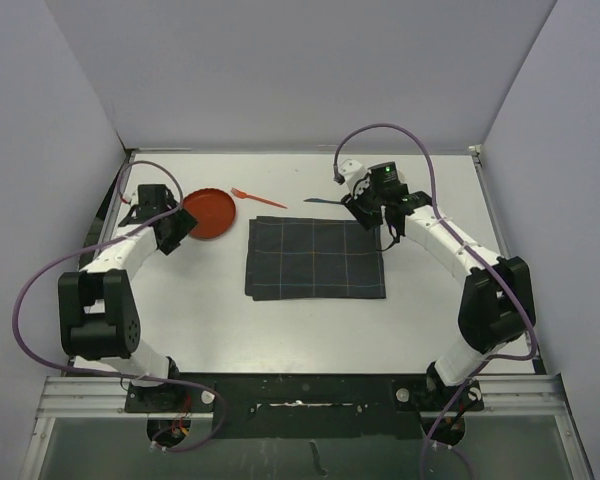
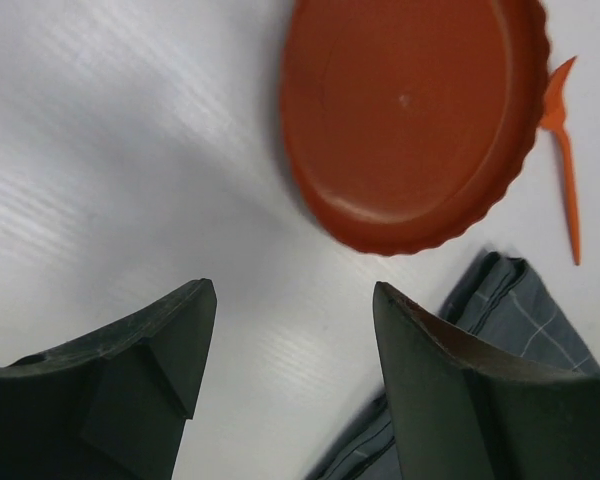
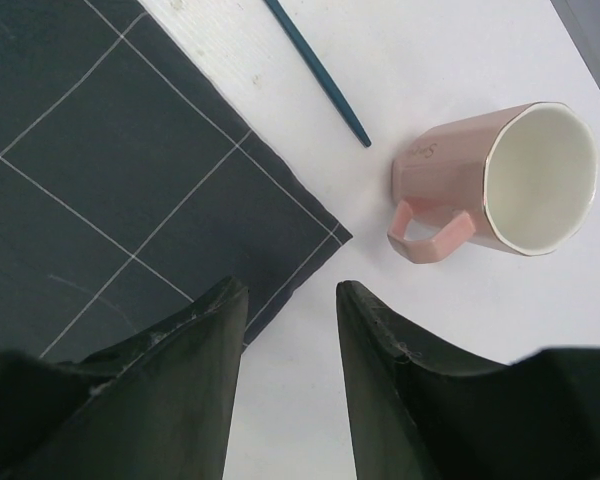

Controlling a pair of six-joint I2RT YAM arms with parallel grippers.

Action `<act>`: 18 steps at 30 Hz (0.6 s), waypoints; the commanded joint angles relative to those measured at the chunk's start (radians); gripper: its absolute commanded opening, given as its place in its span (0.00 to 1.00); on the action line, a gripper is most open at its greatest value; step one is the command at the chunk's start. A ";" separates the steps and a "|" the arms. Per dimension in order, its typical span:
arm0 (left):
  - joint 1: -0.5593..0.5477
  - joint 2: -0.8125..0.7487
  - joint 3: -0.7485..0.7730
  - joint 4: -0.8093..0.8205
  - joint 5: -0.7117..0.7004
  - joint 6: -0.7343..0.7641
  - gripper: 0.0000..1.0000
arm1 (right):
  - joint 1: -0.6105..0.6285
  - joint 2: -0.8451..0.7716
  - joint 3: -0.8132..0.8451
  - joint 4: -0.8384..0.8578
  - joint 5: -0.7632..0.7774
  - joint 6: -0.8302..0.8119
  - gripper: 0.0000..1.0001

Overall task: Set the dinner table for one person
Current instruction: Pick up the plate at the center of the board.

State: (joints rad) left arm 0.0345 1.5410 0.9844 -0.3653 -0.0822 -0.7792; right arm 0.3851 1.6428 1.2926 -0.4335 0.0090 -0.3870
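The white dinner table point(image 1: 310, 330) holds a dark grid-lined mat point(image 1: 315, 258) at its middle. An orange-red plate point(image 1: 210, 213) lies left of the mat, with an orange fork point(image 1: 257, 197) behind it and a dark blue utensil point(image 1: 320, 200) further right. My left gripper point(image 1: 180, 226) is open and empty just left of the plate point(image 2: 410, 110); the fork point(image 2: 565, 170) and mat corner point(image 2: 520, 310) show beyond it. My right gripper point(image 3: 292, 288) is open and empty above the mat's far right corner point(image 3: 100, 170). A pink mug point(image 3: 500, 180) stands upright nearby, next to the blue utensil point(image 3: 320, 75).
Grey walls point(image 1: 280, 70) close in the table at the back and both sides. A metal rail point(image 1: 300, 385) runs along the near edge by the arm bases. Purple cables point(image 1: 25, 300) loop beside each arm. In the top view the right arm point(image 1: 450, 250) hides the mug.
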 commanded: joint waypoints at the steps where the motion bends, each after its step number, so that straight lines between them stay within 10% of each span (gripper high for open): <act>1: 0.002 0.082 0.139 0.131 0.026 -0.005 0.63 | -0.005 -0.066 0.001 0.022 0.008 -0.017 0.42; 18: 0.013 0.293 0.253 0.113 -0.048 0.037 0.63 | -0.007 -0.046 -0.027 0.036 0.032 -0.046 0.42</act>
State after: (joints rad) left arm 0.0410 1.7851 1.1618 -0.2821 -0.1043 -0.7547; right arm 0.3851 1.6230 1.2667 -0.4351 0.0269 -0.4198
